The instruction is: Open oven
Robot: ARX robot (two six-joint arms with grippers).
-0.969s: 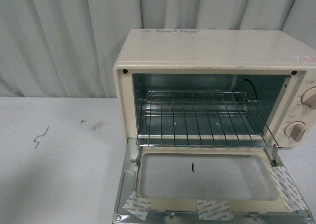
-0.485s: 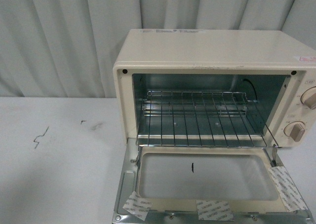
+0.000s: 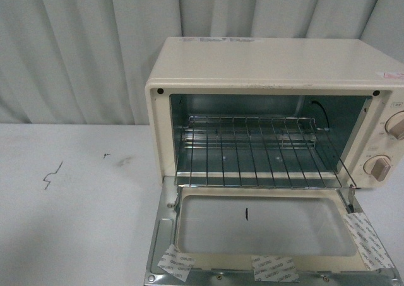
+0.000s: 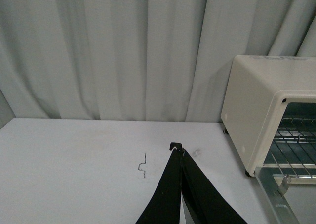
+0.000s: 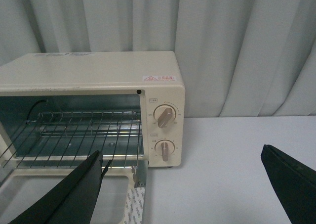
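This looks like a test room or lab, not a real kitchen. A plain white table [image 3: 76, 223] with small dark marks fills the lower left. Pale curtains [image 3: 82, 46] hang across the whole top. The oven [image 3: 265, 71] sits alone at the right.

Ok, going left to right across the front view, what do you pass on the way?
Squiggly dark mark on the table → small dark speck → oven's wire rack → the two knobs at the oven's right end.
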